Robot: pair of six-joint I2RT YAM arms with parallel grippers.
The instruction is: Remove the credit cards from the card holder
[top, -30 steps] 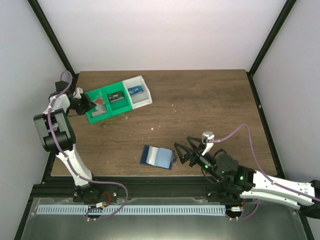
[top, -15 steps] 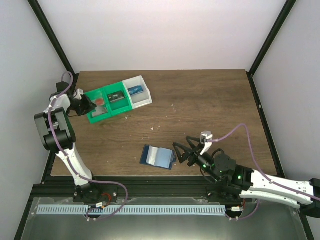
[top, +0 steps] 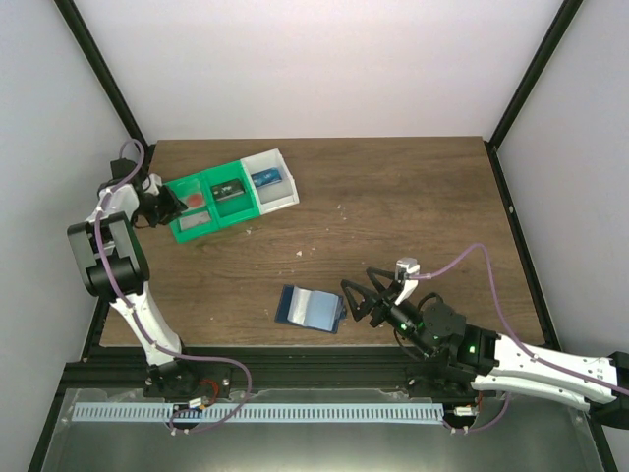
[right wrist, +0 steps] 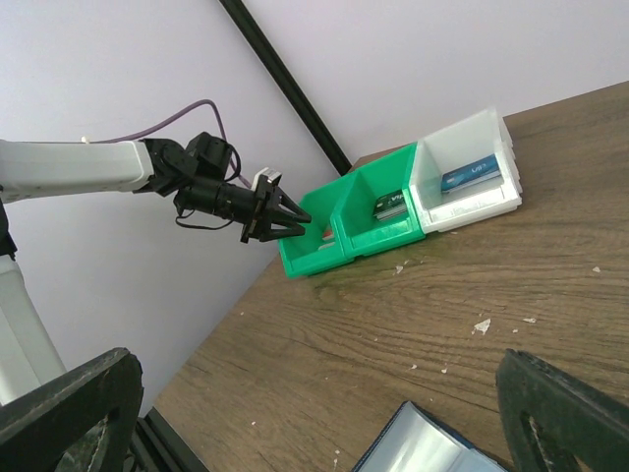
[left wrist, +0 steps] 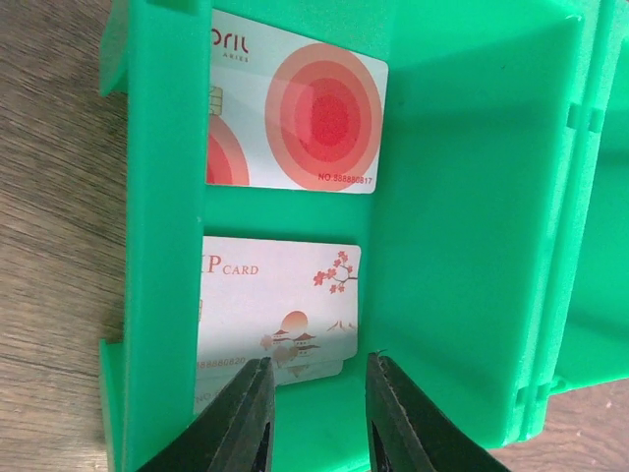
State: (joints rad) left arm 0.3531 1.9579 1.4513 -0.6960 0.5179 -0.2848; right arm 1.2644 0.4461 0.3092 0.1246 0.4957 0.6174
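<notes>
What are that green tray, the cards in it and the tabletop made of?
Tray: looks like moulded plastic, an even green with a slight sheen and crisp ribs and walls.
Cards: probably glossy printed plastic. They are thin and flat with rounded corners, and one seems to carry a chip.
Tabletop: dark wood grain with a matte look. I cannot tell whether it is real wood or a laminate print.
</notes>
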